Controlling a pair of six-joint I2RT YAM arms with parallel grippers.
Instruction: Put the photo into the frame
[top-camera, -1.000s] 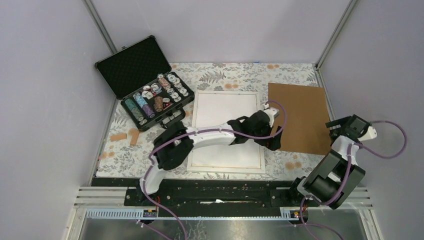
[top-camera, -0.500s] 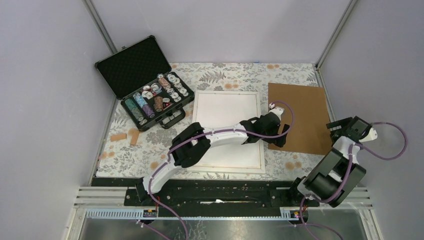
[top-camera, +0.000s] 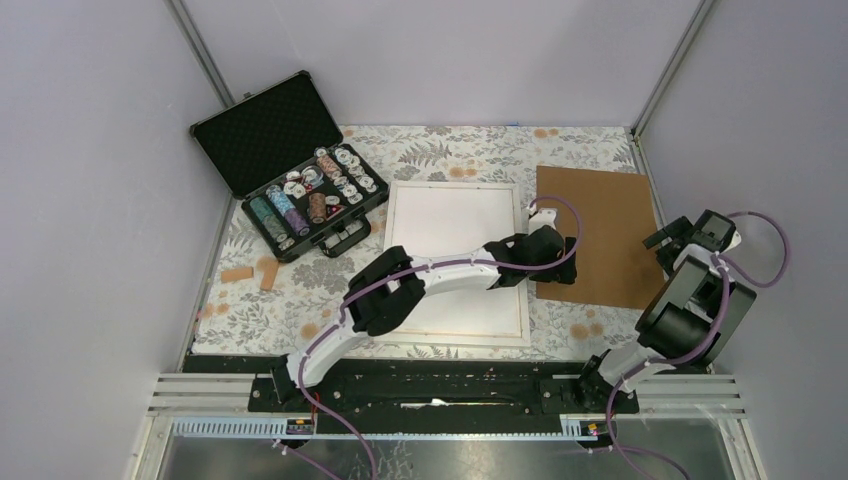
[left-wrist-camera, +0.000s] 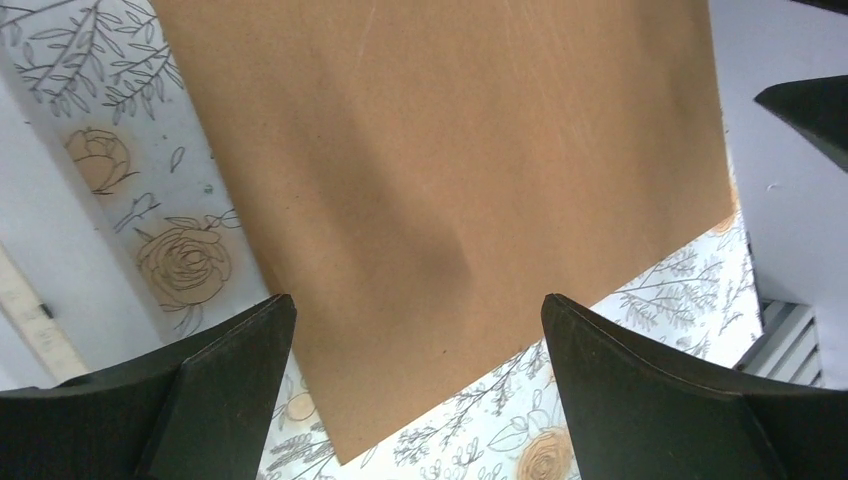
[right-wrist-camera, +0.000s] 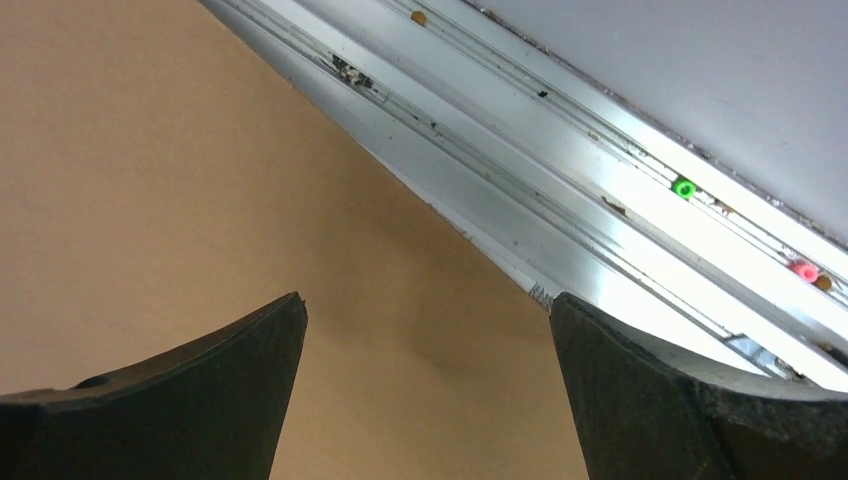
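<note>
Left tool (left-wrist-camera: 415, 300), spread, above left edge of board (top-camera: 600, 230); right tool (right-wrist-camera: 425, 300), spread, at its right edge. Frame (top-camera: 450, 337) on tabletop (top-camera: 450, 145): probably light, rigid; grip by outer rim.

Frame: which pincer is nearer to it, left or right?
Left. The left pincer hangs just past the right edge of the frame, over the left edge of the brown board. The right pincer is over the board's right edge.

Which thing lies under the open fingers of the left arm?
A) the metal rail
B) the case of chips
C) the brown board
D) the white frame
C: in the left wrist view the brown board fills the gap between the left fingers.
</note>
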